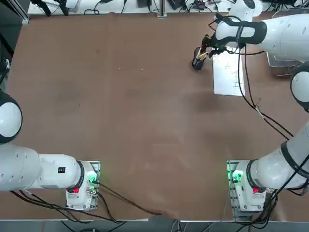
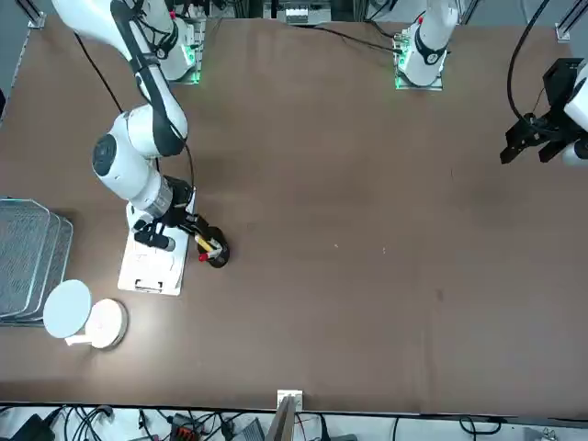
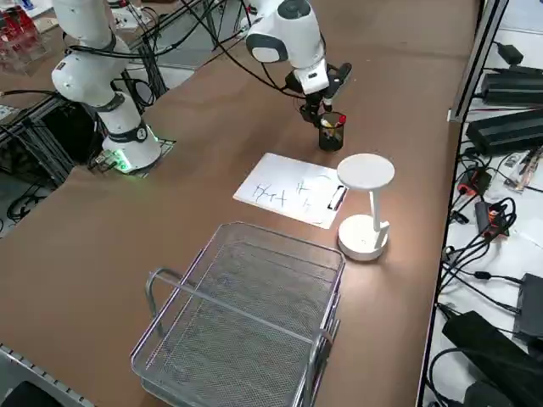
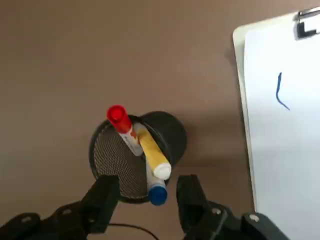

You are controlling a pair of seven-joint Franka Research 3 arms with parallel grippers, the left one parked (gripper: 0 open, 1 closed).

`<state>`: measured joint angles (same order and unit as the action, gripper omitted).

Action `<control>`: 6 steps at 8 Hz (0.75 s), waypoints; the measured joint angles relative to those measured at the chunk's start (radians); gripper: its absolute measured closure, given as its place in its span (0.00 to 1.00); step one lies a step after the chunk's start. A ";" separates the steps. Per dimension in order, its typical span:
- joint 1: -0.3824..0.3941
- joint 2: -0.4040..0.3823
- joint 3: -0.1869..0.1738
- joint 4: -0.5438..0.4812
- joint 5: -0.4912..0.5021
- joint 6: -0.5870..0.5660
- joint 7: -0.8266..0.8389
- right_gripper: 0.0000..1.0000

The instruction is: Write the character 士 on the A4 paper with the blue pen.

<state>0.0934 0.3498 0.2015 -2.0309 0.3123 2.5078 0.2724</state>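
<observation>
A black mesh cup [image 4: 127, 157] stands on the brown table beside the A4 paper [image 4: 282, 130]. It holds a red pen [image 4: 121, 126], a yellow pen [image 4: 152, 152] and the blue pen [image 4: 157, 193], all leaning together. My right gripper [image 4: 147, 197] hovers over the cup with its fingers open on either side of the blue pen's cap, not touching it. The paper [image 1: 228, 77] carries a few thin blue marks and a metal clip [image 4: 307, 24] at one short edge. From overhead, the gripper [image 1: 206, 50] sits just above the cup [image 1: 197, 63], left of the sheet.
A white lamp with a round head [image 3: 366, 172] stands next to the paper's clip end. A wire mesh basket [image 3: 246, 314] sits beyond it at the table's right edge. Cables hang from the right arm over the sheet.
</observation>
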 joint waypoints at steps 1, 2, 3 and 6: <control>-0.001 0.000 -0.002 0.001 0.000 -0.029 -0.010 0.28; -0.005 0.000 -0.004 0.001 0.000 -0.045 -0.024 0.29; -0.009 0.000 -0.008 0.001 0.000 -0.054 -0.038 0.30; -0.015 0.013 -0.025 0.066 0.019 -0.142 -0.049 0.30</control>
<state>0.0781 0.3632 0.1766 -1.9651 0.3312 2.3660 0.2233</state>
